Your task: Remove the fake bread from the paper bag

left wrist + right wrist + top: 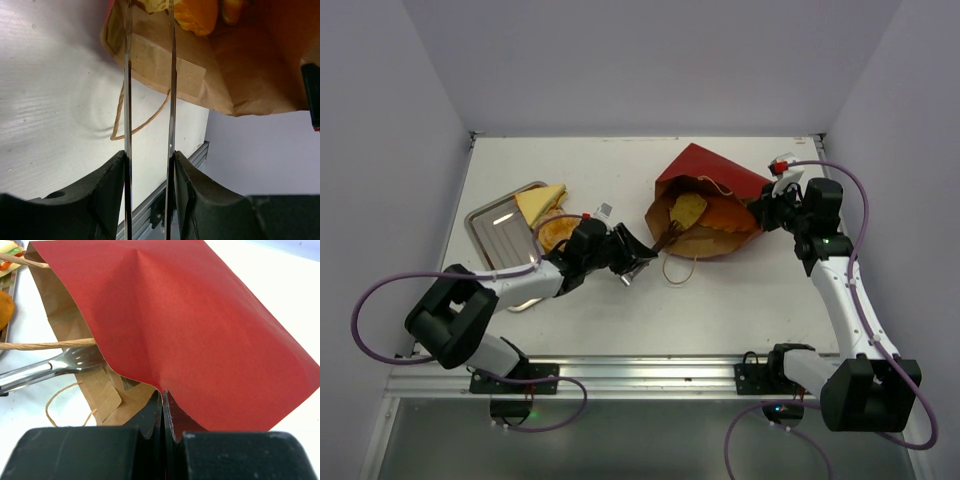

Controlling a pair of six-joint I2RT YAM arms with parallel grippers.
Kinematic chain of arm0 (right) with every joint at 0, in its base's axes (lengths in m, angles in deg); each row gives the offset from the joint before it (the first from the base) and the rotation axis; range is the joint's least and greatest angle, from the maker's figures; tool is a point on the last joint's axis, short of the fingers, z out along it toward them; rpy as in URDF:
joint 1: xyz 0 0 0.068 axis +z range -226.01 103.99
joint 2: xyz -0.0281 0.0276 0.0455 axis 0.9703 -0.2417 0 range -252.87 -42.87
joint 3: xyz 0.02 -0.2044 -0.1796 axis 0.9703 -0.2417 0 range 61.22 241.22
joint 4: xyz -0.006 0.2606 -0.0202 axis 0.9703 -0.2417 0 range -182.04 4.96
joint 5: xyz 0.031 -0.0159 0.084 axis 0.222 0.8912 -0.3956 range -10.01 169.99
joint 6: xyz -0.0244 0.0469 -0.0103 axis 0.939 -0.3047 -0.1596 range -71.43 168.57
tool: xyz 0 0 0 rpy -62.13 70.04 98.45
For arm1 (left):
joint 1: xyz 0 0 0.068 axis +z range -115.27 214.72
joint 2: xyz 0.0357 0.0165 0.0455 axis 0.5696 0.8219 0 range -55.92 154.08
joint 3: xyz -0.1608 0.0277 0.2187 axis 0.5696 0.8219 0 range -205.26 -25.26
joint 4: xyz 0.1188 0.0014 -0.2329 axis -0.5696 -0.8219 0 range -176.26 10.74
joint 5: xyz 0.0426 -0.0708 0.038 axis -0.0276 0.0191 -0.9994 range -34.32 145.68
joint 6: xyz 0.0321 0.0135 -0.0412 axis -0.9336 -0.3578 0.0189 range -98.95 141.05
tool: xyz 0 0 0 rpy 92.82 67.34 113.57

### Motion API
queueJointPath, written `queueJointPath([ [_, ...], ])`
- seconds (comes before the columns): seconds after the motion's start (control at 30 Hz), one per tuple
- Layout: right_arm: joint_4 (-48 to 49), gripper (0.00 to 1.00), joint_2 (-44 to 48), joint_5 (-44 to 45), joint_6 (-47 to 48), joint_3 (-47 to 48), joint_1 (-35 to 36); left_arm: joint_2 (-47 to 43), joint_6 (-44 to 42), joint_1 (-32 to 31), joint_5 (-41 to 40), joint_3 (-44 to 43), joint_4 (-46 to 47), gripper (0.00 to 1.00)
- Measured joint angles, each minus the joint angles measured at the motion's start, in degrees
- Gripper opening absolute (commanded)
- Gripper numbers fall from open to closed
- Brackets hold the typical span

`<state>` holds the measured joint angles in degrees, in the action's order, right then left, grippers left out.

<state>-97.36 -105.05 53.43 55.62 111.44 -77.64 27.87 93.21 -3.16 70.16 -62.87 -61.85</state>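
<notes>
The paper bag [705,195] lies on its side right of centre on the table [720,310]. The left gripper [632,262] has its jaws clamped on metal tongs [665,240], whose tips reach the fake bread [688,208] in the bag's mouth. The right gripper [163,407] has its jaws pinched on the bag's red edge.

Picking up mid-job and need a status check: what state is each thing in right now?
paper bag: on its side, mouth open, one edge pinched
right gripper: shut on the paper bag
left gripper: shut on the tongs
tongs: tips inside the bag mouth
yellow bread piece: inside the bag, at the tongs' tips
sandwich wedge: out, on the tray
bun: out, on the tray
</notes>
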Motion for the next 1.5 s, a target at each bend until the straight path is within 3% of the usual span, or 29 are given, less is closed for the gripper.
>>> queueJointPath([
  [0.7, 0.0, 0.0, 0.0, 0.0, 0.0, -0.1, 0.0, 7.9, 0.9, 0.4, -0.7, -2.0, 2.2, 0.43],
  [1.17, 0.0, 0.0, 0.0, -0.1, 0.0, -0.1, 0.0, 9.2, 1.2, 1.3, 0.5, -2.6, 5.6, 0.0],
  [1.33, 0.0, 0.0, 0.0, -0.1, 0.0, -0.1, 0.0, 8.0, -0.4, 1.5, 0.9, -1.9, 5.9, 0.0],
  [1.5, 0.1, 0.0, 0.0, -0.2, 0.0, -0.1, -0.2, 0.3, -2.5, 1.5, 1.6, 1.3, 4.9, 0.0],
])
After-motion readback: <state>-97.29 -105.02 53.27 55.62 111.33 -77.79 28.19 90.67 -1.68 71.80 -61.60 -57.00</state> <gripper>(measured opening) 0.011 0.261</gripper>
